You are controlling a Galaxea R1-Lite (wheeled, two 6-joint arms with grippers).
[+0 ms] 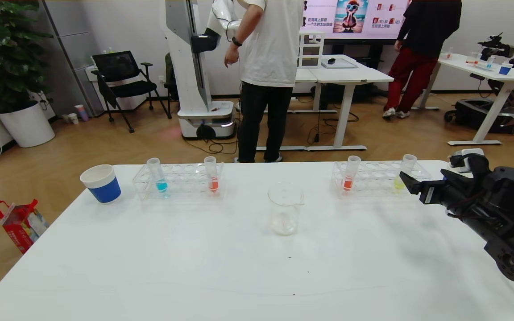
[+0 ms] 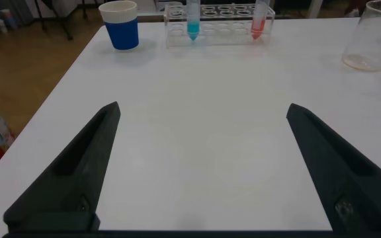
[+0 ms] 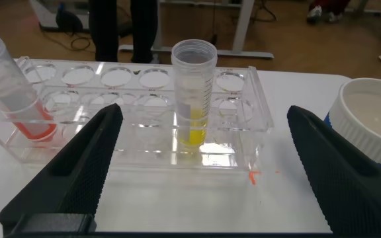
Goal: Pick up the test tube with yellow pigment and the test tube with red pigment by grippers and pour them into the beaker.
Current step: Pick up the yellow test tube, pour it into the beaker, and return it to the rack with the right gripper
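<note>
Right wrist view alone shows white cup (image 3: 376, 125) beside right rack (image 3: 243, 142). Right gripper (image 3: 200, 172), jaws apart, faces yellow tube (image 3: 192, 99); red tube (image 1: 350, 174) leftward. Beaker (image 1: 285, 207) centre. Left gripper (image 2: 200, 165) low, near, jaws apart.

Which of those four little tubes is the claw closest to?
The yellow-liquid tube, at the outer end of the right-hand rack. The open right gripper faces it directly; the red and blue ones stand farther away.
</note>
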